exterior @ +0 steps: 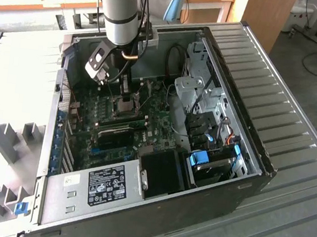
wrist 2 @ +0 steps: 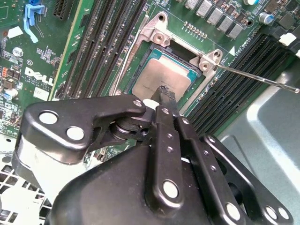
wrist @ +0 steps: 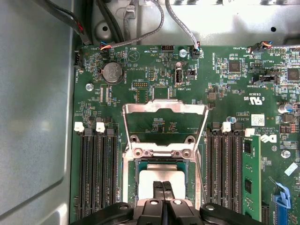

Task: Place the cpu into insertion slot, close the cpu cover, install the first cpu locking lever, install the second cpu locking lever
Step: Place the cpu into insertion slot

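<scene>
Open case (exterior: pixel 238 76) on desk (exterior: pixel 290 219), arm reaching down inside. Gripper (wrist 2: pixel 164 91) is low over the socket, fingers together and gripping nothing. The tip is at the cpu's top face; cannot tell if it touches.

Cpu (wrist 2: pixel 157 75) lies flat and square inside the slot (wrist 2: pixel 180 52), apparently seated, so step one looks done.

Cover (wrist: pixel 164 107) is swung back, open, its window clear of the socket; not yet closed. One thin lever (wrist 2: pixel 258 78) juts free from a socket corner, unlatched.

Left to do: cover and both levers.
</scene>
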Robot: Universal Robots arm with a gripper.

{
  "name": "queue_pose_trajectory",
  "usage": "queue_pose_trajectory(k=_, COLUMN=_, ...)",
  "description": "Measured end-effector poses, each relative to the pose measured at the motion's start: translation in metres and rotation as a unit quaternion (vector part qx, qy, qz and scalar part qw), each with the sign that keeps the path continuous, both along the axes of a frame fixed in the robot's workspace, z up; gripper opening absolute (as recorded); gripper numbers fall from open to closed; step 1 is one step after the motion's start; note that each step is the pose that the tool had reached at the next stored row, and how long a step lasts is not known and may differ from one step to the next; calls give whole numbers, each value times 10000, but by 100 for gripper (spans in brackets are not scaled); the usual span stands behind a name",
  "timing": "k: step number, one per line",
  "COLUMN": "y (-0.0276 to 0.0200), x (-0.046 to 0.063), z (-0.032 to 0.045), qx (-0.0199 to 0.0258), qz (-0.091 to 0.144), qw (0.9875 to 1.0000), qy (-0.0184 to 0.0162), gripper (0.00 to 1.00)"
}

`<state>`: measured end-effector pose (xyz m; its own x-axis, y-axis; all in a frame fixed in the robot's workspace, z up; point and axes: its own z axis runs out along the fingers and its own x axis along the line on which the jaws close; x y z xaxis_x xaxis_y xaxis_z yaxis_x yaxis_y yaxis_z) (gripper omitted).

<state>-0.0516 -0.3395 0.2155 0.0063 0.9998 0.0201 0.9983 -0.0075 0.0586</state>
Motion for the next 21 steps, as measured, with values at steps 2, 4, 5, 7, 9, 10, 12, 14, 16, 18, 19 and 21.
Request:
queue_pose_trajectory(k=2, y=0, x=0, z=0, qx=0, qz=-1, qw=10000, qy=2, gripper=10)
queue_pose_trajectory(k=4, y=0, x=0, z=-1, qx=1, qz=-1, qw=10000, qy=2, gripper=10)
queue_pose_trajectory(k=5, y=0, x=0, z=-1, qx=1, qz=-1, qw=10000, qy=3, gripper=10)
queue_pose_trajectory(k=7, y=0, x=0, z=-2, qx=1, qz=-1, qw=10000, qy=4, gripper=10)
queue_pose_trajectory(k=9, y=1, x=0, z=-15, qx=2, qz=0, qw=10000, qy=3, gripper=10)
queue_pose_trajectory(k=10, y=0, x=-2, z=-24, qx=1, qz=0, qw=10000, qy=4, gripper=10)
queue_pose_trajectory(k=12, y=0, x=-8, z=-43, qx=1, qz=-1, qw=10000, qy=3, gripper=10)
queue_pose_trajectory(k=14, y=0, x=-10, z=-53, qx=1, qz=0, qw=10000, qy=3, gripper=10)
queue_pose_trajectory(k=16, y=0, x=-11, z=-53, qx=-1, qz=0, qw=10000, qy=4, gripper=10)
queue_pose_trajectory(k=18, y=0, x=-11, z=-54, qx=-1, qz=0, qw=10000, qy=4, gripper=10)
queue_pose_trajectory(k=19, y=0, x=-11, z=-54, qx=-1, qz=0, qw=10000, qy=4, gripper=10)
queue_pose_trajectory(k=21, y=0, x=-11, z=-55, qx=-1, qz=-1, qw=10000, qy=4, gripper=10)
